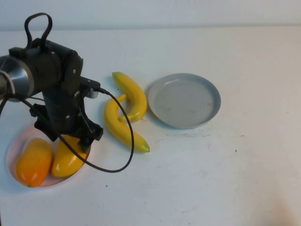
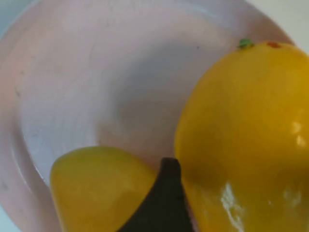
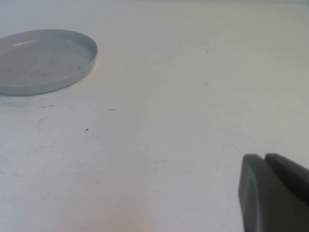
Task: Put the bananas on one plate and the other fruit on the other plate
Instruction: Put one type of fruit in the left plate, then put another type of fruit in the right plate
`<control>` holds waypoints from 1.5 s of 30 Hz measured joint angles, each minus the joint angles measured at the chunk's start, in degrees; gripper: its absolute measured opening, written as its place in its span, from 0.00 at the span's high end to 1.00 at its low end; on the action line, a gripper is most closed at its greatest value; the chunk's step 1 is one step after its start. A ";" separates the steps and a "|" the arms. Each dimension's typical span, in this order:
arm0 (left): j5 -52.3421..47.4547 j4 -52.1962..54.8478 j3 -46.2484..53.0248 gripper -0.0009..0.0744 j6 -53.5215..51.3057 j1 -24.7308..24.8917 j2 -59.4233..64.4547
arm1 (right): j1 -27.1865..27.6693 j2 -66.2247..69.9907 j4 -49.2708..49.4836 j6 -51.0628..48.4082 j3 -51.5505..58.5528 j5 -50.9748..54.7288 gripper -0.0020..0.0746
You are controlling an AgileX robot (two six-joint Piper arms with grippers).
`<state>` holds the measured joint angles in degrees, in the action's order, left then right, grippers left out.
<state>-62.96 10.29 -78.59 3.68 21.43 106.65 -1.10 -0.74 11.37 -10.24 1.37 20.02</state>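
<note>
The bananas (image 1: 126, 109) still lie on the bare table, left of centre in the high view, one crossing the other beside the grey plate (image 1: 184, 100); the upper one almost touches that plate's rim, while the lower one (image 1: 123, 126) trails its greenish tip toward the bottom of the frame.

Nearest to us, at lower left, the pink plate (image 1: 10, 153) already carries both mangoes: the orange one (image 1: 34, 162) and, touching it, the yellow one (image 1: 67, 159). The left gripper (image 1: 77, 141) hangs directly over that yellow mango. In the left wrist view a dark fingertip (image 2: 161, 200) sits in the seam between the two fruits, and the fingers are spread, not pinching. The right gripper (image 3: 275, 193) shows only at the lower right of its own wrist view, over bare table, its two fingers pressed together on nothing.

We judge the bananas to be light, firm and smooth-skinned, so rather slippery. Their curve will make them roll or pivot if pinched near a tip. We would take each across its thick middle, starting with the upper one, since it rests over the other.
</note>
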 joint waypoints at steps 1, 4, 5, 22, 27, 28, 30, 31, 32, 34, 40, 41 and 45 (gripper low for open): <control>0.00 -0.53 0.00 0.17 -0.43 0.00 -0.60 | 0.00 0.00 0.00 0.00 0.00 0.00 1.00; 0.72 -3.06 0.00 0.26 -1.88 0.00 -4.38 | 0.00 0.00 0.00 0.00 0.00 0.00 1.00; 0.98 -3.92 0.00 0.32 -2.39 0.00 -6.23 | 0.00 0.00 0.00 0.00 0.00 0.00 1.00; 29.33 -9.16 34.82 0.99 -4.33 0.00 -57.02 | 0.00 0.00 0.00 0.00 0.00 0.00 1.00; 34.48 -9.27 45.24 0.99 -3.68 0.00 -71.74 | 0.00 0.00 0.00 0.00 0.00 0.00 1.00; 34.64 -9.27 46.86 0.99 -3.68 0.00 -74.10 | 0.00 0.00 0.00 0.00 0.00 0.00 1.00; 34.76 -8.11 49.45 0.99 -3.68 0.00 -77.97 | 0.00 0.00 0.00 0.00 0.00 0.00 1.00; 34.62 -7.56 50.54 0.99 -3.21 0.00 -79.83 | 0.00 0.00 0.00 0.00 0.00 0.00 1.00; 34.21 -7.48 51.35 0.99 -2.82 0.00 -81.54 | 0.00 0.00 0.00 0.00 0.00 0.00 1.00; 33.76 -7.63 52.43 0.99 -1.90 0.00 -84.23 | 0.00 0.00 0.00 0.00 0.00 0.00 1.00; 36.87 -7.63 56.49 0.99 -1.86 0.00 -86.54 | 0.00 0.00 0.00 0.00 0.00 0.00 1.00; 39.03 -7.63 57.78 0.99 -1.96 0.00 -86.54 | 0.00 0.00 0.00 0.00 0.00 0.00 1.00; 50.05 -7.53 63.99 0.99 -2.08 0.00 -86.54 | 0.00 0.00 0.00 0.00 0.00 0.00 1.00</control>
<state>-12.91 2.77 -14.60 1.60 21.43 20.10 -1.10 -0.74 11.37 -10.24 1.37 20.02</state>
